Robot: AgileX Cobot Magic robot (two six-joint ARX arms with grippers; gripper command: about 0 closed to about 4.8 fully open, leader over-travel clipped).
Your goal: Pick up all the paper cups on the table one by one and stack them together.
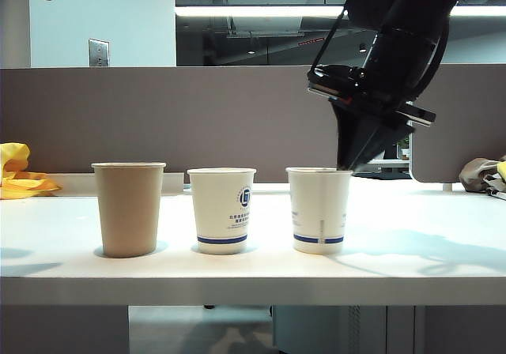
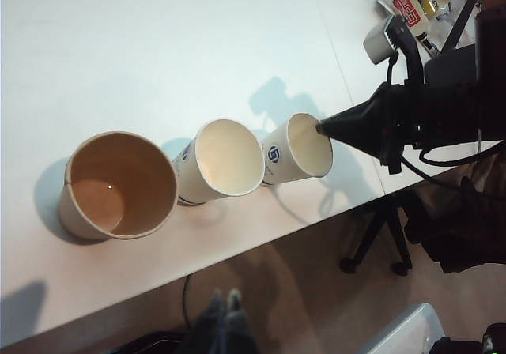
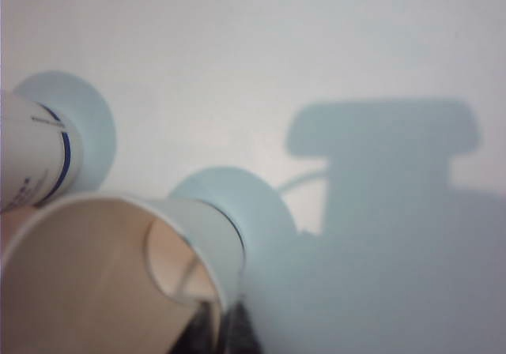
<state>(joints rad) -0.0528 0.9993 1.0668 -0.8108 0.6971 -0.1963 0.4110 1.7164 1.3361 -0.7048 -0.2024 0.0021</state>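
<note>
Exterior view: right hand [image 1: 345, 167] pinches right white cup's [image 1: 319, 210] rim

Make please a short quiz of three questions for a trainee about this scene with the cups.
1. How many paper cups stand on the table?
2. True or false: the cups are already stacked.
3. Which cup's rim does the right gripper meet: A brown cup, B middle white cup, C right white cup?

Key: 1. Three. 2. False, they stand apart in a row. 3. C. The left gripper is only partly in view.
</note>
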